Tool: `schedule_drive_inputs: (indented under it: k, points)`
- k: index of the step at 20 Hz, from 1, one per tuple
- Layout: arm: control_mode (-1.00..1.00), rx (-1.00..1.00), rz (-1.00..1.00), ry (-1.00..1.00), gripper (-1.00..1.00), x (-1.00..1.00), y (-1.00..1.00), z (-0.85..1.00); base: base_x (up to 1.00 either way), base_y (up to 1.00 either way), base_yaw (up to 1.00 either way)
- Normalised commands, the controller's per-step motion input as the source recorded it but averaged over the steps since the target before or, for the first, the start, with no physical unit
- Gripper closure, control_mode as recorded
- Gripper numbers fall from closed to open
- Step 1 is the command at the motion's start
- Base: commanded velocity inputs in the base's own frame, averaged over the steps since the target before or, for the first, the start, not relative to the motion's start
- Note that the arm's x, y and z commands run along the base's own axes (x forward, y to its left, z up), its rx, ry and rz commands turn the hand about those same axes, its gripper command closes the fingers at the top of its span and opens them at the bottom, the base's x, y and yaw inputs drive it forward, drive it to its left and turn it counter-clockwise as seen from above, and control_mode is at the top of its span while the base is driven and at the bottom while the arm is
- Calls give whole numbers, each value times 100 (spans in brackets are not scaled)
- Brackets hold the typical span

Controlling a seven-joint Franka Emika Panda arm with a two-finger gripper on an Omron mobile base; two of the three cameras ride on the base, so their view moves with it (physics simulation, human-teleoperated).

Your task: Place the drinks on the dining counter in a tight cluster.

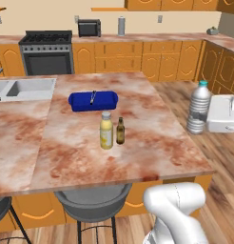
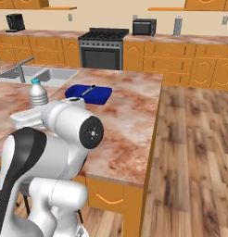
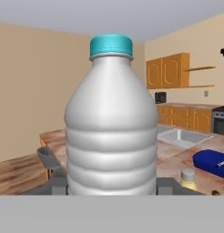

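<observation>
Three drinks: noted in the frames.
Yellow bottle (image 1: 106, 130): stood upright at centre of the left base view on the dining counter (image 1: 152, 143), grey cap on.
Brown glass bottle (image 1: 120, 131): upright, just beside the yellow one on its right.
Water bottle (image 1: 199, 107): at the right edge of the left base view, off the counter's right side, held upright above the wood floor; blue cap on top.
Gripper (image 3: 112, 185): jaws narrowed onto the water bottle's lower body, one dark finger (image 3: 58, 184) either side in the hand view.
Blue box (image 1: 93, 100): lay on the counter above the two bottles in the left base view, apart from them.
Sink (image 1: 24, 88): upper left of that view.
</observation>
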Motion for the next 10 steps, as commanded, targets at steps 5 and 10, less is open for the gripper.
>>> schedule_drive_inputs:
  k: [5,10]
  points:
    - [-100,-12,0,58,100,90,4,51,0,0,0]
    - [-100,-20,3,57,100,100,1,34,0,0,0]
